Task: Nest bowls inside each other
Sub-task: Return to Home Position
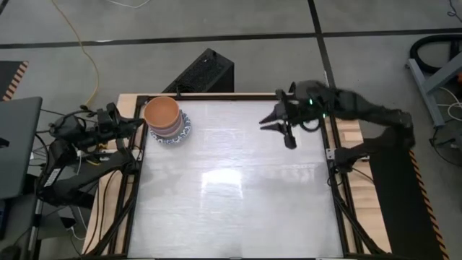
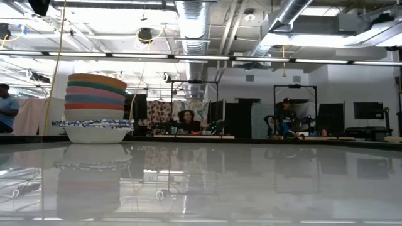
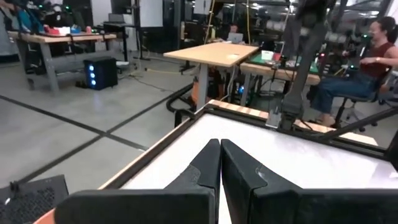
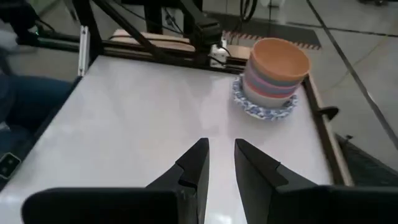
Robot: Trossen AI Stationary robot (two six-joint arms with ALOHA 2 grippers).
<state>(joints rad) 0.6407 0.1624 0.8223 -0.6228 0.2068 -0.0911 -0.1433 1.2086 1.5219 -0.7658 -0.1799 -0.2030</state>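
Orange-topped bowls [image 1: 163,115] are being shown nested at the tabletop [image 1: 231,195] corner beside the left end effector [image 3: 220,144], which is being held closed; the right end effector [image 4: 221,144] is being held open, empty.

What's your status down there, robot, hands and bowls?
Left hand shut, by left edge of table. Right hand slightly open, empty, over its right side. Bowl stack nested, orange bowl on top. No obstacle seen.

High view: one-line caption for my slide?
Orange-topped bowl stack stands beside the left gripper; right gripper hangs empty over the table.
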